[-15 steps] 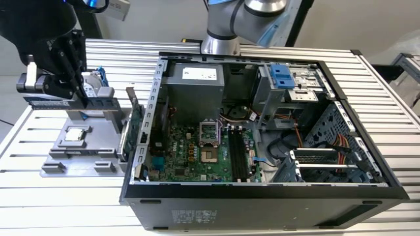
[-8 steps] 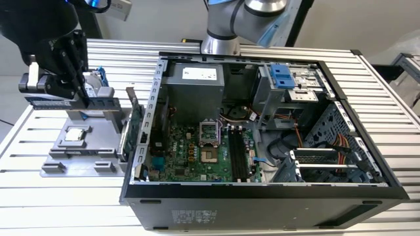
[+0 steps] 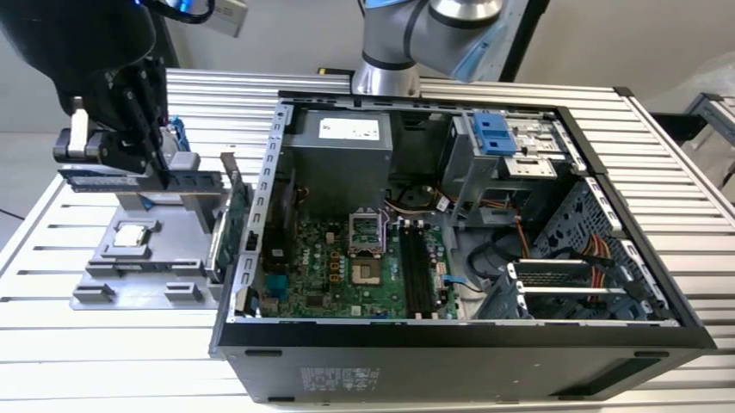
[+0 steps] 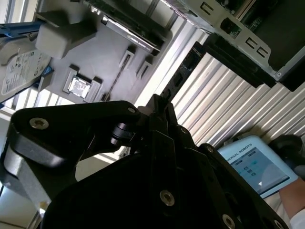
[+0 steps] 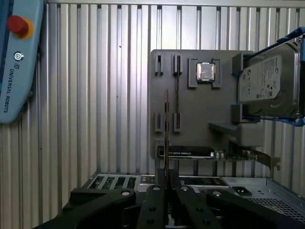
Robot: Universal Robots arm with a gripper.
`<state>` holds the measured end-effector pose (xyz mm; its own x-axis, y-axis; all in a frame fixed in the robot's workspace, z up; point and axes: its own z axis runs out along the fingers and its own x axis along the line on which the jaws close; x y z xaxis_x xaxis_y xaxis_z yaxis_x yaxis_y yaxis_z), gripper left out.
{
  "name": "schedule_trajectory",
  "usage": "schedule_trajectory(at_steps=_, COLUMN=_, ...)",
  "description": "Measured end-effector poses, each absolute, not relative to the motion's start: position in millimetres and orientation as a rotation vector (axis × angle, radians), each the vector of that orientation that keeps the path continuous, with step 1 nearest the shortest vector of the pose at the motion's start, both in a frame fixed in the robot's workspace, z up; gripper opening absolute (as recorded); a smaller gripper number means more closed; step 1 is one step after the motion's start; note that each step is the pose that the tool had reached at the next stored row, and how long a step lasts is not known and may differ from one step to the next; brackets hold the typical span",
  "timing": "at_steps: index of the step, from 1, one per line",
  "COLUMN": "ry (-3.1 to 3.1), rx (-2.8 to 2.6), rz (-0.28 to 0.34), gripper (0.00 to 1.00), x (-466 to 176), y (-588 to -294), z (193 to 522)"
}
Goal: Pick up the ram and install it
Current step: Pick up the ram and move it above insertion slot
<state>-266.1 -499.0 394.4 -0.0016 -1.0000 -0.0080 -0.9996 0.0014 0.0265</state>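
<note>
The ram [image 5: 166,124], clamped edge-on in the closed tool [image 5: 166,179] above the grey holder [image 5: 200,109], is best held level and gripped squarely.

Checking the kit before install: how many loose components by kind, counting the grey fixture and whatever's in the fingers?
ram, held between the fingers: 1
CPU, on the grey fixture: 1
hard drive, at the fixture: 1
green card, at the fixture: 1
ram, on the grey fixture: 1
Total: 5
</note>
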Motion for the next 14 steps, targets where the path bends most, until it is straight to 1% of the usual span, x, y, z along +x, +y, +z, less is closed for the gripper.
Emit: schedule_trajectory(at_steps=14, ry=-2.214, rx=2.21, rz=-0.038, gripper=0.0, x=-237, y=-499, z=394)
